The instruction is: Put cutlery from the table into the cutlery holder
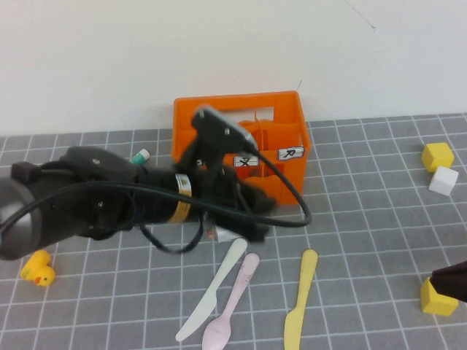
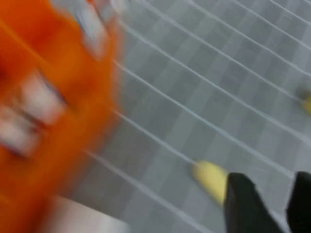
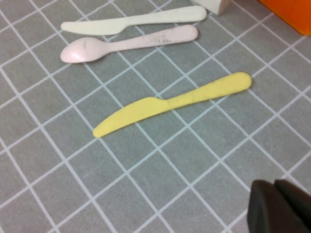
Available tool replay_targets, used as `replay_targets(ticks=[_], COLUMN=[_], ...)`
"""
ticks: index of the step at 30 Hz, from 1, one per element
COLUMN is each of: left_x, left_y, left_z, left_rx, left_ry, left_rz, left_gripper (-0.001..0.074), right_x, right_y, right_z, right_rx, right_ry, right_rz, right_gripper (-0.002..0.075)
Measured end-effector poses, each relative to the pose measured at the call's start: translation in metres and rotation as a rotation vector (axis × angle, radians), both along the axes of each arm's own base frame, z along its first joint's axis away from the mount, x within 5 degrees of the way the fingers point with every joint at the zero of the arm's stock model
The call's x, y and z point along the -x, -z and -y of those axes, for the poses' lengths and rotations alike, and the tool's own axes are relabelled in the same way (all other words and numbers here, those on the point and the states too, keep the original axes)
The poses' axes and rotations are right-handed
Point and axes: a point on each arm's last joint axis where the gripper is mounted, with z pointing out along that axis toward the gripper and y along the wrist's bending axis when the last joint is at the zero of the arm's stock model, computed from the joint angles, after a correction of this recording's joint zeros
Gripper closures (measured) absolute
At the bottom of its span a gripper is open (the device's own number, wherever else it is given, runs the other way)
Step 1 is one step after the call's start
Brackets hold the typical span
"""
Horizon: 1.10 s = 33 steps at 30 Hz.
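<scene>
On the grey table (image 1: 365, 240), near its front edge, three pieces of cutlery lie side by side: a white knife (image 1: 211, 292), a pale pink spoon (image 1: 232, 306) and a yellow knife (image 1: 300, 302). The right wrist view shows the same white knife (image 3: 133, 22), spoon (image 3: 129, 43) and yellow knife (image 3: 170, 104). The orange cutlery holder (image 1: 241, 142) stands at the back. My left gripper (image 1: 254, 221) hovers just in front of it, above the handles. In its blurred wrist view the left gripper (image 2: 274, 206) is open and empty, beside the yellow knife's end (image 2: 210, 178). My right gripper (image 3: 281, 208) is shut and rests at the right edge (image 1: 452, 281).
A yellow duck (image 1: 38, 268) sits front left. A glue stick (image 1: 140, 155) lies behind my left arm. A yellow cube (image 1: 438, 156) and a white cube (image 1: 443, 180) are back right; another yellow cube (image 1: 436, 299) lies by the right gripper. A pale block (image 3: 214, 5) lies near the knife handles.
</scene>
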Motion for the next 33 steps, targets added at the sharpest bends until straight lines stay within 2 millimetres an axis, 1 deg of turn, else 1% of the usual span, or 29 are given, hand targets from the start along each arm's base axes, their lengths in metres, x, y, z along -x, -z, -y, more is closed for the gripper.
replay_targets(ticks=[1,3,4,6,8,10,11,12,13,14,15,16,18,20,22,26,28,29,32,33], left_x=[-0.003,-0.014,-0.018,-0.025,-0.024,-0.018,-0.014,-0.01,-0.004,0.001,0.006,0.013,0.019,0.021,0.02,0.01,0.003,-0.002,-0.015,-0.017], left_y=[-0.007,-0.015,-0.02,-0.028,-0.036,-0.039,-0.038,-0.034,-0.031,-0.025,-0.021,-0.015,-0.009,-0.003,0.004,0.024,0.036,0.041,0.054,0.057], left_z=[-0.001,-0.011,-0.017,-0.031,-0.044,-0.054,-0.058,-0.059,-0.06,-0.061,-0.059,-0.055,-0.046,-0.036,-0.026,-0.014,-0.009,-0.007,0.001,0.003], left_rx=[-0.041,-0.157,-0.216,-0.296,-0.323,-0.311,-0.342,-0.316,-0.333,-0.391,-0.402,-0.411,-0.384,-0.342,-0.283,-0.28,-0.295,-0.306,-0.34,-0.351], left_ry=[-0.027,-0.134,-0.199,-0.364,-0.508,-0.632,-0.661,-0.703,-0.706,-0.665,-0.641,-0.586,-0.499,-0.397,-0.351,-0.247,-0.227,-0.217,-0.187,-0.18], left_rz=[0.085,0.251,0.319,0.394,0.382,0.274,0.211,0.11,0.024,-0.03,-0.098,-0.188,-0.286,-0.331,-0.369,-0.334,-0.346,-0.351,-0.373,-0.385], left_gripper=[0.0586,0.0664,0.0685,0.0713,0.0724,0.0729,0.073,0.0731,0.0732,0.0733,0.0733,0.0734,0.0734,0.0734,0.0734,0.0729,0.0696,0.0663,0.0528,0.0496], right_x=[0.0,-0.001,-0.001,-0.001,-0.001,-0.001,-0.001,-0.001,-0.001,-0.001,-0.001,-0.001,-0.001,-0.001,-0.001,-0.001,-0.001,-0.001,-0.001,-0.001], right_y=[0.0,0.0,0.0,0.0,0.0,0.0,0.0,0.0,0.0,0.0,0.0,0.0,0.0,-0.001,-0.001,-0.001,-0.001,-0.001,-0.002,-0.002], right_z=[0.0,0.0,0.0,0.0,0.0,0.0,0.0,0.0,0.0,0.0,0.0,0.0,0.0,0.0,0.0,-0.001,-0.001,-0.001,-0.001,-0.001], right_rx=[0.001,0.003,0.003,0.003,0.003,0.003,0.001,0.001,0.001,0.0,0.001,0.001,0.0,-0.007,-0.015,-0.022,-0.025,-0.026,-0.029,-0.029], right_ry=[0.003,0.006,0.006,0.006,0.006,0.006,0.007,0.007,0.007,0.007,0.008,0.008,0.009,0.014,0.018,0.02,0.017,0.015,0.013,0.013], right_rz=[0.002,0.005,0.005,0.005,0.005,0.005,0.005,0.005,0.005,0.005,0.006,0.006,0.006,0.007,0.007,0.005,0.003,0.001,-0.001,-0.001], right_gripper=[0.0729,0.0729,0.0729,0.0729,0.0729,0.0729,0.0729,0.0729,0.0729,0.0729,0.0729,0.0729,0.0729,0.0729,0.0729,0.0729,0.0729,0.0729,0.0729,0.0729])
